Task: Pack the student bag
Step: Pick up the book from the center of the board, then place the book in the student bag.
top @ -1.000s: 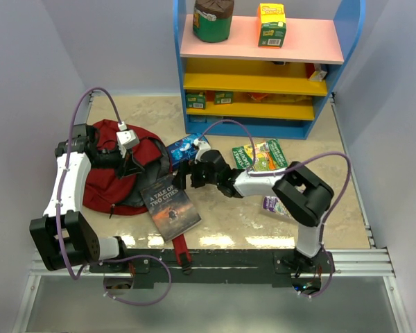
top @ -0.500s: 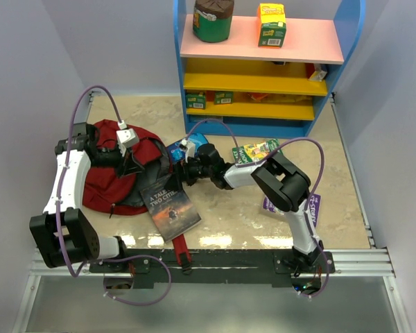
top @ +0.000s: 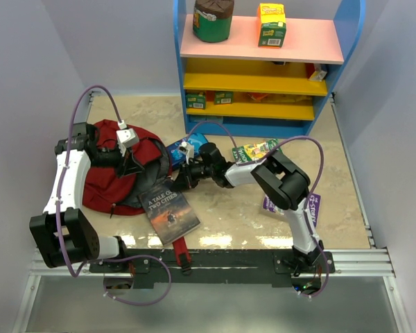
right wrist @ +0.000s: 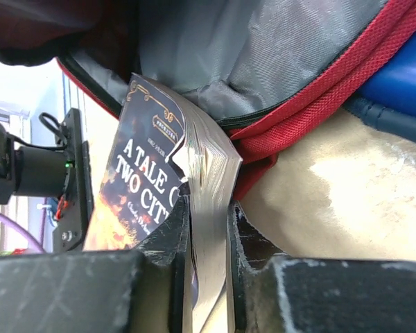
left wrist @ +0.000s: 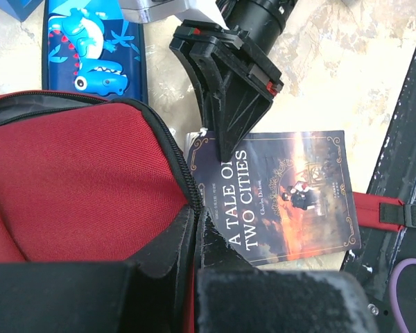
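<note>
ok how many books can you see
1: a paperback on the table at the open mouth of the red bag, its edge pinched by the right gripper. Others may be hidden inside the bag.

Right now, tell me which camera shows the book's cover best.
Left wrist: the book lies cover-up, its title readable and only small parts hidden. Top external shows the cover small, beside the student bag. Right wrist sees it nearly edge-on, its pages clamped in the right pincer.

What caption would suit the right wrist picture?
Right gripper pinches a paperback book at the mouth of the open red backpack.
</note>
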You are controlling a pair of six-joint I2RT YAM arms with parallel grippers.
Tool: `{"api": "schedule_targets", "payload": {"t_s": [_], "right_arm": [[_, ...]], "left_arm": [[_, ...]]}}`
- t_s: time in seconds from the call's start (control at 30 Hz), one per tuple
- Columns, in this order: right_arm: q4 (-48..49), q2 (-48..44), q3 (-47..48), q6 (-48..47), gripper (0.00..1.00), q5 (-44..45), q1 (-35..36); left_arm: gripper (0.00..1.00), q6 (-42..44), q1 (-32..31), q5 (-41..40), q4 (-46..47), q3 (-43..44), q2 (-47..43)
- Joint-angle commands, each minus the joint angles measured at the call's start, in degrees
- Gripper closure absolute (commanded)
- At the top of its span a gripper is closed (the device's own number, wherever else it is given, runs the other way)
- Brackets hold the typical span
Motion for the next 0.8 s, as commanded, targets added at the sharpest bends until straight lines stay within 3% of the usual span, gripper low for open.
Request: {"api": "schedule_targets", "payload": {"t_s": [0.0, 0.23, 0.37, 0.63, 0.77], "right_arm": [[-2.1, -5.6, 0.8, 1.7, 1.0, -1.1, -0.6], [2.6, -12.0, 1.7, 12.2, 1.0, 1.7, -0.7], [1.5, -15.6, 3.5, 20.1, 1.0, 11.6, -1.3], [4.6, -12.8, 8.4, 30.5, 1.0, 26.8, -1.2], [12.2, -14.0, 4.5, 39.3, 1.0, 37.5, -1.1]], "left_arm": [[1.0, 0.9, -0.6, 4.2, -1.4, 2.2, -1.2], [1.0, 0.0, -0.5, 4.5, -0.7, 2.1, -1.9], [1.0, -0.3, -0.6, 4.8, -0.6, 2.1, -2.0], [1.0, 1.0, -0.6, 5.3, -2.1, 1.8, -2.1], [1.0, 1.5, -0.5, 5.4, -2.1, 1.4, -2.0]]}}
